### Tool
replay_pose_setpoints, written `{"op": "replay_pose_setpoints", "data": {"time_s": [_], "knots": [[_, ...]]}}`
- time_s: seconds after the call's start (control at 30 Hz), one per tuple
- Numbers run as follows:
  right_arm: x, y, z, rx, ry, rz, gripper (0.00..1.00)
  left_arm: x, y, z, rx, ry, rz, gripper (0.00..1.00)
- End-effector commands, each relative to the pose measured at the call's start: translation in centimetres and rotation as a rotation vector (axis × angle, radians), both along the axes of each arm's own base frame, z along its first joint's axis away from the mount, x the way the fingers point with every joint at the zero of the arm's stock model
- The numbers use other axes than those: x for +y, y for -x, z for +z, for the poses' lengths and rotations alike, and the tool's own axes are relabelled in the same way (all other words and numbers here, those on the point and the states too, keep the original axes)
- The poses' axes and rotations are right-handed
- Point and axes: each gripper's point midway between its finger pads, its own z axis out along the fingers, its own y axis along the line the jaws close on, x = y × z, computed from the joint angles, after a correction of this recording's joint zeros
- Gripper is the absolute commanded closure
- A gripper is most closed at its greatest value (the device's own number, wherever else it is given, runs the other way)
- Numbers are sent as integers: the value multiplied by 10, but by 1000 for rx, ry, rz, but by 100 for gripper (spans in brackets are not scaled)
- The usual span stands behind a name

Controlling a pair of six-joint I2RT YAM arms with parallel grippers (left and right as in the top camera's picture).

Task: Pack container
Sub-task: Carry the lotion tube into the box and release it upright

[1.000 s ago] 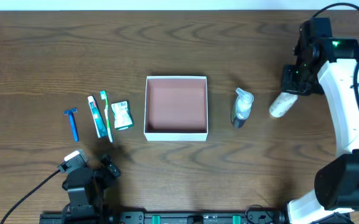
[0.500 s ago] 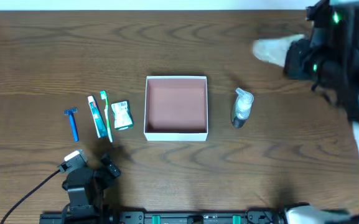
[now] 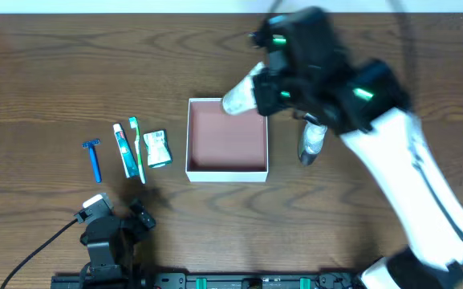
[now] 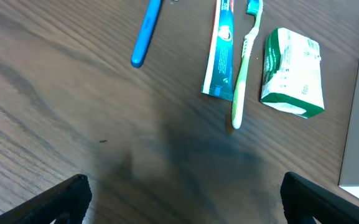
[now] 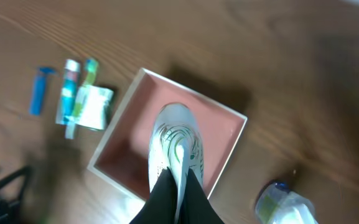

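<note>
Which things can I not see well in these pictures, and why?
Right gripper: motion-blurred in overhead; its grip on the white bottle shows only in right wrist.
Spray bottle: top hidden under the right arm in overhead; cut by bottom edge in right wrist.
Razor: head cut off by top edge, left wrist.
Packet print: too small, every view.

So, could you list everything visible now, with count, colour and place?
container: 1, white walls, pink-brown inside, table centre
white bottle: 1, white, held above the container's far rim
spray bottle: 1, clear, right of container
packet: 1, green-white, left of container
toothbrush: 1, green, left of packet
toothpaste tube: 1, white-blue, beside toothbrush
razor: 1, blue, farthest left
table: 1, brown wood, under everything
left gripper: 1, black, open, front left
right gripper: 1, black, shut on white bottle
</note>
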Motion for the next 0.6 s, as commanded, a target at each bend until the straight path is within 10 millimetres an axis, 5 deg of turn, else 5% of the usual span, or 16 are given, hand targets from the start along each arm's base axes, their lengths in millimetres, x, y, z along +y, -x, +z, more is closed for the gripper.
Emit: {"op": "replay_pose_setpoints", "data": {"time_s": [0.0,0.3,0.57], "knots": [[-1,-19,-23,12,59,-70,99,-1,7,-15,53,-4,-13,2],[4,-43,-107,138,213,-93,99,-1,7,-15,53,-4,-13,2],[-8,-51,-132,155,306,-144,99,-1,7,-15,53,-4,-13,2]]}}
